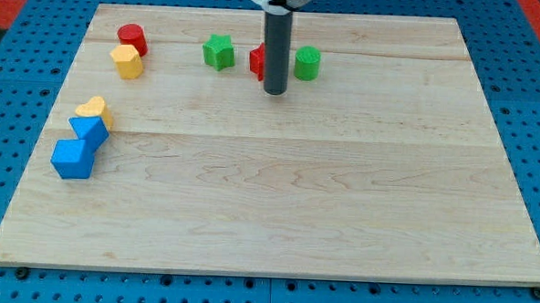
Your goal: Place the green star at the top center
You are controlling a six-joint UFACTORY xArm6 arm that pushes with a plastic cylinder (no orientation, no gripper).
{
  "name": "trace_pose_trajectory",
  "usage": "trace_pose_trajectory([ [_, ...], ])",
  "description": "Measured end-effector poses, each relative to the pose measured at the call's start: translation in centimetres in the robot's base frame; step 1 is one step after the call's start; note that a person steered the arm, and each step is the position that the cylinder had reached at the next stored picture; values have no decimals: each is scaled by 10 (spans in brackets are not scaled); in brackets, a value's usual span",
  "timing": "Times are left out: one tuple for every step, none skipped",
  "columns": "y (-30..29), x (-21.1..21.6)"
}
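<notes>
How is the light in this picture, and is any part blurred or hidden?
Camera view: even, soft light, no glare on the wooden board; blocks cast only faint shadows. The green star is sharp. The rod hides most of the red block; my tip rests just below it.

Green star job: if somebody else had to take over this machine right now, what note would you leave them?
My tip rests on the wooden board, just below a partly hidden red block, with the green cylinder to its right.
The green star-shaped block sits in the top row, left of centre, apart from my tip.
Done: star not at top centre yet.
Left: get to the star's left side and push it rightwards; the red block already crowds that spot.
</notes>
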State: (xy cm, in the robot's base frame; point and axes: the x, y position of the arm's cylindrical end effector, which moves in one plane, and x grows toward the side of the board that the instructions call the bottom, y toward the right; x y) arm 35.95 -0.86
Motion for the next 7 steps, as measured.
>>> trace_pose_trajectory([
  [-3,0],
  [-3,0],
  [-3,0],
  [-3,0],
  [-32,21],
  [-67,45],
  [-105,44],
])
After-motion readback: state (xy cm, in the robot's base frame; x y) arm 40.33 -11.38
